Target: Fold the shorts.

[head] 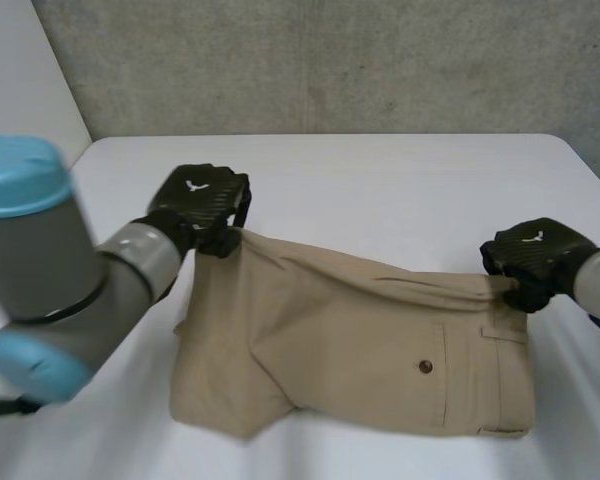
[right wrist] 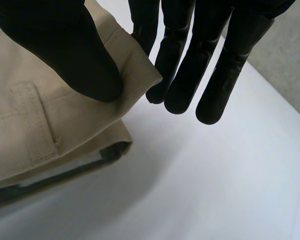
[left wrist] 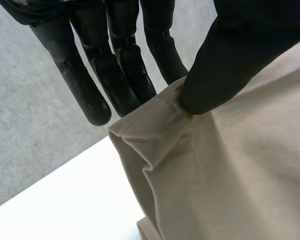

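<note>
Since I judged the shorts (head: 360, 350) soft and light, my left hand (head: 202, 205) pinched their hem corner, my right hand (head: 535, 255) their waistband corner.

Shorts (head: 360, 350) mid-table (head: 380, 180) — L hand (head: 202, 205) far-left corner, R hand (head: 532, 255) right.

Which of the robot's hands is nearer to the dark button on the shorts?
Right. The right hand pinches the waistband corner of the shorts, close to the button; the left hand pinches the opposite corner, far across the cloth.
</note>
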You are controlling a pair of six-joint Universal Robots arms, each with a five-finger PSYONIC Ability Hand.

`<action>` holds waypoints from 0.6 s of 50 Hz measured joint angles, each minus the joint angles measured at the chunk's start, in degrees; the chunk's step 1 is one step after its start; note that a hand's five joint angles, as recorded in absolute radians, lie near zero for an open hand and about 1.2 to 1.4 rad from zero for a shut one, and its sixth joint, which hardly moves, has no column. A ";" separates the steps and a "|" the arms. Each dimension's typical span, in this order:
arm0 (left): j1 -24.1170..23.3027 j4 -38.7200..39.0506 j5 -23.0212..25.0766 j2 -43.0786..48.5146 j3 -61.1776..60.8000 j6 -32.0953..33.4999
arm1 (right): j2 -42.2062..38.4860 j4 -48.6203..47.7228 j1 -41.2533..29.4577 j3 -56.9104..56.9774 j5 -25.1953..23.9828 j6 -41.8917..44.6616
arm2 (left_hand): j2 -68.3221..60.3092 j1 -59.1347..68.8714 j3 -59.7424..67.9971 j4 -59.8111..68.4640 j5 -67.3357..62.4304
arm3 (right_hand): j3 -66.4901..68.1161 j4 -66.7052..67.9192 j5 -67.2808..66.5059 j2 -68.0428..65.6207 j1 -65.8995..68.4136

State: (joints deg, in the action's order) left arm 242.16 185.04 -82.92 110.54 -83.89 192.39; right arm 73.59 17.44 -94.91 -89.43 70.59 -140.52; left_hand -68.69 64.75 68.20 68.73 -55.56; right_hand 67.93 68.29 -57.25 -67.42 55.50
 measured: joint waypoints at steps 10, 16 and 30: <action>0.25 0.92 -0.11 22.29 19.84 5.99 | -14.94 -9.76 -5.10 9.16 10.27 -1.32 | 0.00 0.00 0.00 0.00 0.00 | 0.00 0.00 0.00 0.00 0.00; 0.20 3.55 0.16 28.95 26.49 7.31 | -18.64 -14.55 -6.58 11.11 12.83 -1.44 | 1.66 -0.10 -1.42 -1.52 0.15 | -5.33 -5.38 4.95 6.29 -4.32; -1.85 10.79 -0.56 22.32 21.75 7.28 | -8.40 -26.68 -7.78 6.92 16.94 -11.31 | 57.01 -53.76 -55.95 -56.98 52.76 | -55.58 -54.78 53.29 54.75 -43.71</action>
State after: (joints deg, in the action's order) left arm 240.30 195.83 -83.48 132.86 -62.15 199.67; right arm 65.19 -9.24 -102.69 -82.52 87.52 -151.83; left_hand -11.68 10.99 12.25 11.75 -2.80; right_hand 12.36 13.51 -3.96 -12.67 11.79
